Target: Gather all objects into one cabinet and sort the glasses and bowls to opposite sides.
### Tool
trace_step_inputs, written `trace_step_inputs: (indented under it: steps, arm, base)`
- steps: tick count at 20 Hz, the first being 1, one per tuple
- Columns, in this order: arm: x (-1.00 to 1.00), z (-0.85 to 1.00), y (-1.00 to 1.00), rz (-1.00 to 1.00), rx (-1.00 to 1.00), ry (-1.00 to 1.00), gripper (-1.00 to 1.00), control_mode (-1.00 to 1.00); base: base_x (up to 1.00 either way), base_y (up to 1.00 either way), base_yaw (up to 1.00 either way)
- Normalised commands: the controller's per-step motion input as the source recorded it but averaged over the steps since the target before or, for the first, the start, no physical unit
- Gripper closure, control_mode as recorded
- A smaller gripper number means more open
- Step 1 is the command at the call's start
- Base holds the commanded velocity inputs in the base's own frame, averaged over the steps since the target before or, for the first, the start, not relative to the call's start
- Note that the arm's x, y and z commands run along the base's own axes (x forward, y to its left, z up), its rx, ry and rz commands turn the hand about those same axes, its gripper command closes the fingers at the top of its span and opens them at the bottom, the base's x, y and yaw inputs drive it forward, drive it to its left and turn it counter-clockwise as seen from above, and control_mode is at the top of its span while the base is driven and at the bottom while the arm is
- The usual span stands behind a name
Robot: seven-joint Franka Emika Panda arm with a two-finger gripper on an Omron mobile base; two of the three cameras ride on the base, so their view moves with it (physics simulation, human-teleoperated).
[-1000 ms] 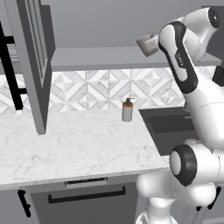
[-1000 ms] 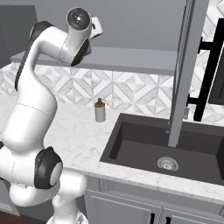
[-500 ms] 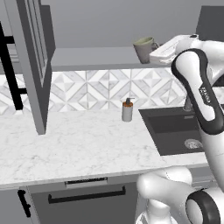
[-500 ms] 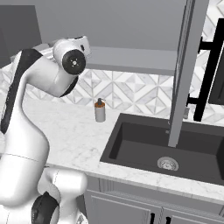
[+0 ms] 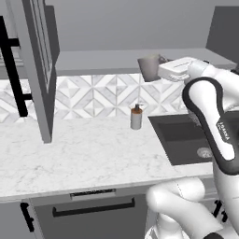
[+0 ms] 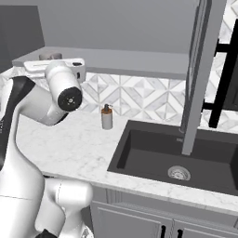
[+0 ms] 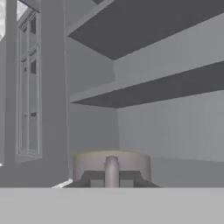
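Grey-taupe mug (image 5: 149, 67): held by the hand (image 5: 161, 70), fingers clamped together on its handle. It hangs at the front edge of the cabinet shelf (image 5: 93, 60), toward the shelf's right part in the left base view. In the hand view the mug (image 7: 111, 165) sits just beyond the finger tips, handle toward the camera, with the cabinet's back wall and upper shelves behind it.

Cabinet door (image 5: 39, 70): open, standing out over the bench (image 5: 70, 154), left of the mug; long black bar handle (image 5: 11, 74) on its outer face.

Soap bottle (image 5: 136, 116): upright on the bench against the tiled wall, below the shelf, just left of the black sink (image 5: 186, 135).
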Motion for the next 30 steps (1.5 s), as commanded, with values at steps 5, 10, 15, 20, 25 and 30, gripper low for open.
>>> trace_step_inputs:
  steps: [5, 10, 15, 20, 25, 30]
  arm:
    - [0.0, 0.0, 0.0, 0.0, 0.0, 0.0, 1.0, 1.0]
    - [0.0, 0.0, 0.0, 0.0, 0.0, 0.0, 1.0, 1.0]
    - [0.0, 0.0, 0.0, 0.0, 0.0, 0.0, 1.0, 1.0]
    - [0.0, 0.0, 0.0, 0.0, 0.0, 0.0, 1.0, 1.0]
    - [0.0, 0.0, 0.0, 0.0, 0.0, 0.0, 1.0, 1.0]
    - [0.0, 0.0, 0.0, 0.0, 0.0, 0.0, 1.0, 1.0]
  base:
    - [-0.82, 0.42, 0.0]
    - [-0.84, 0.31, 0.0]
    - [-0.69, 0.25, 0.01]
    - [-0.54, 0.12, 0.24]
    - [-0.4, 0.0, 0.36]
    - [-0.34, 0.08, 0.48]
